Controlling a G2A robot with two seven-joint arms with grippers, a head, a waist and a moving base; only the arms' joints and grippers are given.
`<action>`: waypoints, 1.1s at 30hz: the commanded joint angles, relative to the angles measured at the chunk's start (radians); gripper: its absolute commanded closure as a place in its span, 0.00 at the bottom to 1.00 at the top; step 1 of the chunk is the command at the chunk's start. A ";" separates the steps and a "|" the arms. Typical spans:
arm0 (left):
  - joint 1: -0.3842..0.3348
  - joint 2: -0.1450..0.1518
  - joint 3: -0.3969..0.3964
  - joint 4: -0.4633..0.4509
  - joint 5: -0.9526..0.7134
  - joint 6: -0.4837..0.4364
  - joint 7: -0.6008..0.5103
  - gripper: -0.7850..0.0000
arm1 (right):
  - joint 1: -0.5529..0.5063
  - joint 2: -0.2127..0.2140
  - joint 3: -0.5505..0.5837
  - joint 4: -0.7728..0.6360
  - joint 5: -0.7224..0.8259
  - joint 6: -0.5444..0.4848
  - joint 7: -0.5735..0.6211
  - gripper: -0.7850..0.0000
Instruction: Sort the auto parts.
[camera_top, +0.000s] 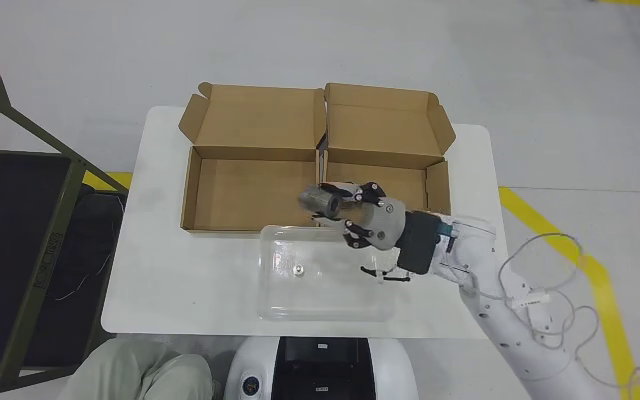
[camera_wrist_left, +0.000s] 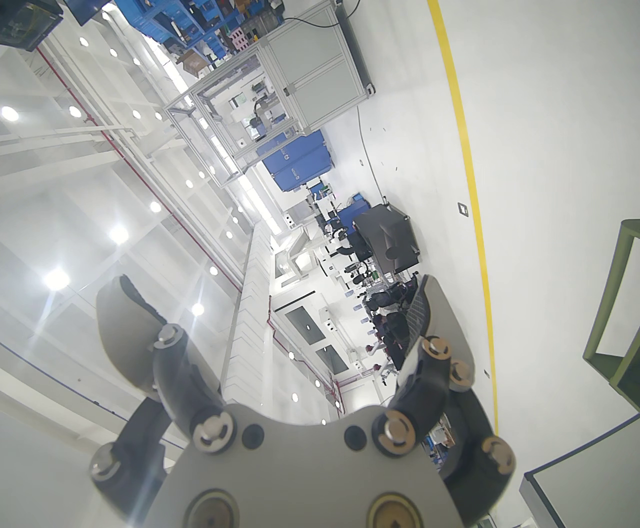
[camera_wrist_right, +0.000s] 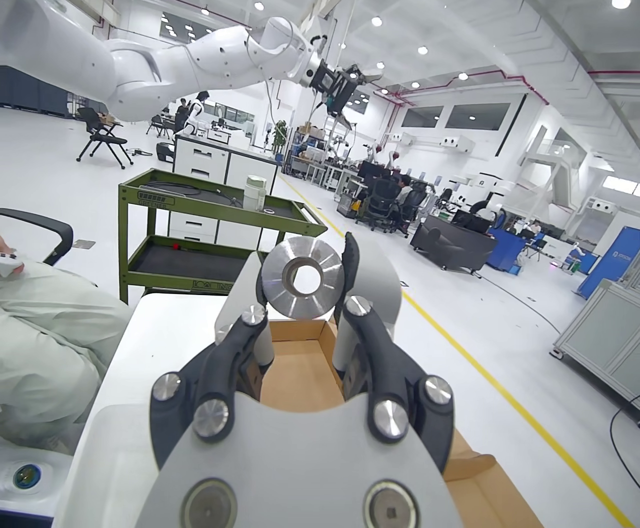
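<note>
My right gripper (camera_top: 335, 203) is shut on a round metal part with a centre hole (camera_wrist_right: 280, 295), seen from above as a grey cylinder (camera_top: 318, 200). It hangs over the near right corner of the left cardboard box (camera_top: 240, 195), close to the wall shared with the right box (camera_top: 390, 180). Both boxes look empty. In front of them a clear plastic tray (camera_top: 270, 300) holds one small metal part (camera_top: 298, 268). My left gripper (camera_wrist_left: 272, 305) is raised high above the table, open, with nothing between its fingers; the right wrist view also shows it (camera_wrist_right: 367, 75) far off.
Both boxes have their lids (camera_top: 255, 115) folded back toward the table's far edge. A green cart (camera_wrist_right: 210, 215) stands beyond the table's left side, dark in the top view (camera_top: 40, 250). White tabletop (camera_top: 150, 250) lies bare left of the tray.
</note>
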 joint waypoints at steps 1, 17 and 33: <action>0.000 0.000 0.000 0.000 0.000 0.000 0.000 0.00 | -0.006 0.001 0.008 0.000 0.001 -0.001 -0.015 1.00; 0.000 0.000 0.000 0.000 0.000 0.000 0.000 0.00 | 0.002 -0.002 0.028 0.031 -0.002 -0.002 -0.061 1.00; 0.000 0.000 0.000 0.000 0.000 0.000 0.000 0.00 | -0.002 -0.011 -0.008 0.049 -0.016 0.024 0.022 1.00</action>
